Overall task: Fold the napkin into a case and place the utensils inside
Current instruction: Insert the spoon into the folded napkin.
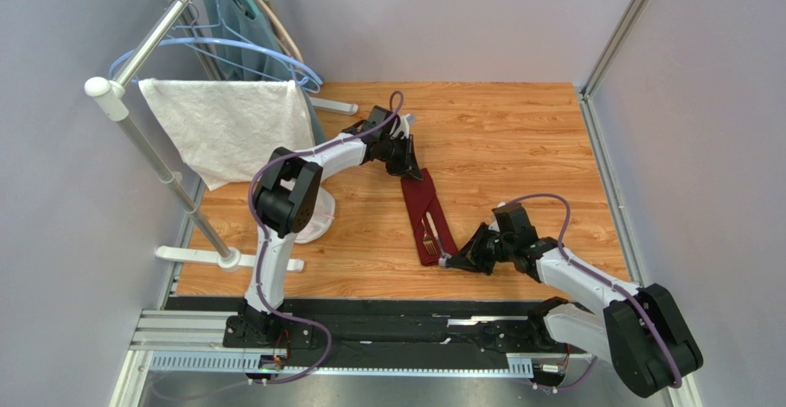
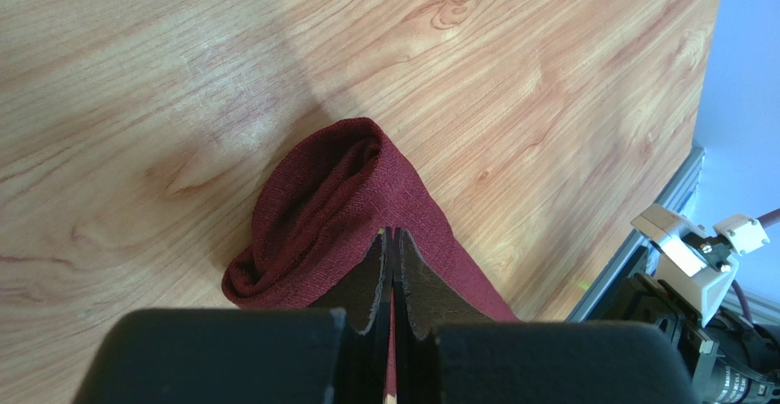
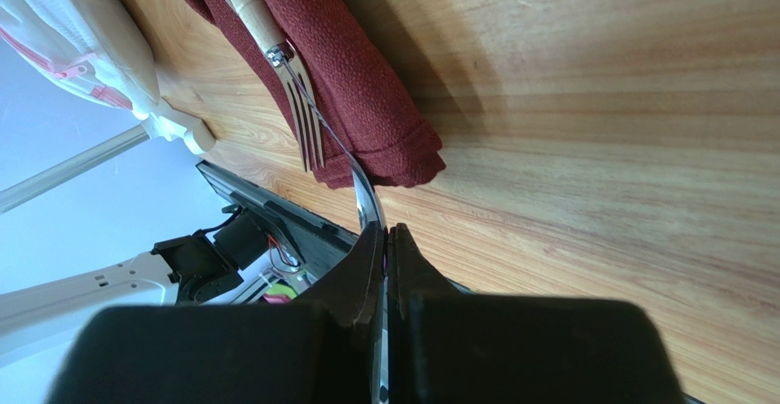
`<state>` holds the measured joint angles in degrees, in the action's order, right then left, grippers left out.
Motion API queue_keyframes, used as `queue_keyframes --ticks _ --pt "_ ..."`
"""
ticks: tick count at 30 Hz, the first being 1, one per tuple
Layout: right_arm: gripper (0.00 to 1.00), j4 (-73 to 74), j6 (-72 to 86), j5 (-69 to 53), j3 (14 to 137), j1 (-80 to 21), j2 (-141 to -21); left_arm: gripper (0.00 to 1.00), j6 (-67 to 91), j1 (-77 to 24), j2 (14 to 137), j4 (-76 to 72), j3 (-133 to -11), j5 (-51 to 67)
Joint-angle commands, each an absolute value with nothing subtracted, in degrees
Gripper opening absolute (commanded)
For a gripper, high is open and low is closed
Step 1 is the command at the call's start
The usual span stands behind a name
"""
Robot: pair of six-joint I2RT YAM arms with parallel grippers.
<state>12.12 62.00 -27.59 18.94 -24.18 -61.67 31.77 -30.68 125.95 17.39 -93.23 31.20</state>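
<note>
The maroon napkin [image 1: 430,215] lies folded as a narrow strip, a case, running from the table's middle toward the near edge. My left gripper [image 1: 409,169] is at its far end, shut on the cloth [image 2: 320,194], which bunches into a loose roll ahead of the fingertips; the left gripper [image 2: 393,232] has a tan tip showing deep between its jaws. The fork [image 3: 302,121], with its tan handle, rests on the napkin [image 3: 348,66], tines toward the near end. My right gripper [image 3: 385,228] is shut on the silver spoon [image 3: 363,194], seen edge-on, just off the strip's near end [image 1: 449,261].
A white towel [image 1: 231,126] hangs on a metal rack [image 1: 148,140] at the left, with blue hangers [image 1: 254,52] behind it and the rack's white foot [image 1: 318,218] by the left arm. Grey walls close the back and right. A black rail [image 1: 387,329] runs along the near edge.
</note>
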Motion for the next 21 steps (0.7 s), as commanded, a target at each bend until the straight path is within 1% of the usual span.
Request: queue_keyframes --ticks 1,10,14,21 --pt "0.0 8.35 60.82 -27.51 22.23 -24.17 -63.89 0.0 30.24 -30.85 126.65 17.05 -94.92 31.64" --pt "0.0 7.38 61.17 -26.54 25.92 -24.0 -66.79 0.0 29.53 -30.94 126.56 18.19 -95.71 31.47" --pt "0.0 4.14 61.96 -26.63 27.24 -24.08 -71.18 0.0 29.53 -30.94 127.0 19.33 -96.85 31.73" --pt "0.0 3.08 61.53 -25.58 29.09 -23.73 -74.08 0.0 28.56 -30.94 127.61 21.8 -101.33 31.9"
